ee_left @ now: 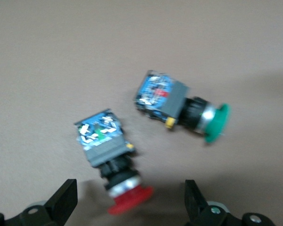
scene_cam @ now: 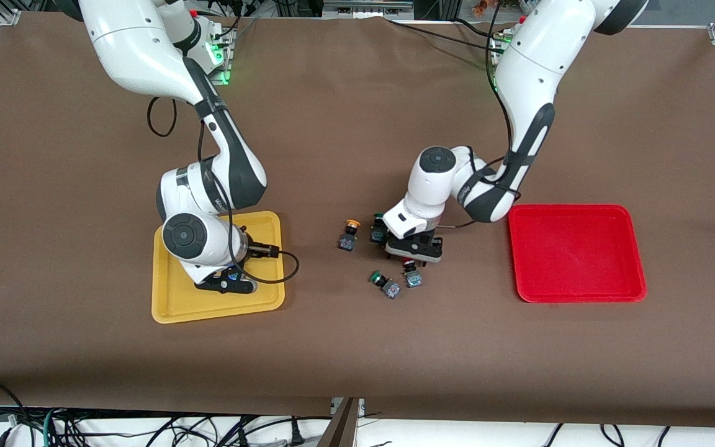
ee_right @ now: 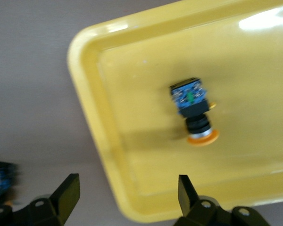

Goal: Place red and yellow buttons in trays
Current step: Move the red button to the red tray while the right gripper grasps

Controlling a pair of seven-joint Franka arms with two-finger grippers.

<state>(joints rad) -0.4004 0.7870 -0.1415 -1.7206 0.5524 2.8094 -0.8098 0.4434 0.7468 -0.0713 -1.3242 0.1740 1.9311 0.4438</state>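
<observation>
My left gripper (scene_cam: 409, 259) is open and hangs low over the cluster of buttons at the table's middle. In the left wrist view its fingers (ee_left: 66, 200) stand either side of a red button's (ee_left: 114, 157) cap without touching it. That red button (scene_cam: 411, 275) lies on its side. A yellow button (scene_cam: 349, 234) lies toward the right arm's end of the cluster. My right gripper (scene_cam: 227, 282) is open and empty over the yellow tray (scene_cam: 270, 292). Another yellow button (ee_right: 194, 110) lies in that yellow tray (ee_right: 99, 117). The red tray (scene_cam: 575, 251) holds nothing. Only one red button shows.
A green-capped switch (ee_left: 184, 106) lies beside the red button, also seen in the front view (scene_cam: 384, 284). A second green-capped one (scene_cam: 377, 228) is partly hidden by the left hand. Brown cloth covers the table (scene_cam: 357, 347). A cable loops off the right wrist (scene_cam: 289, 267).
</observation>
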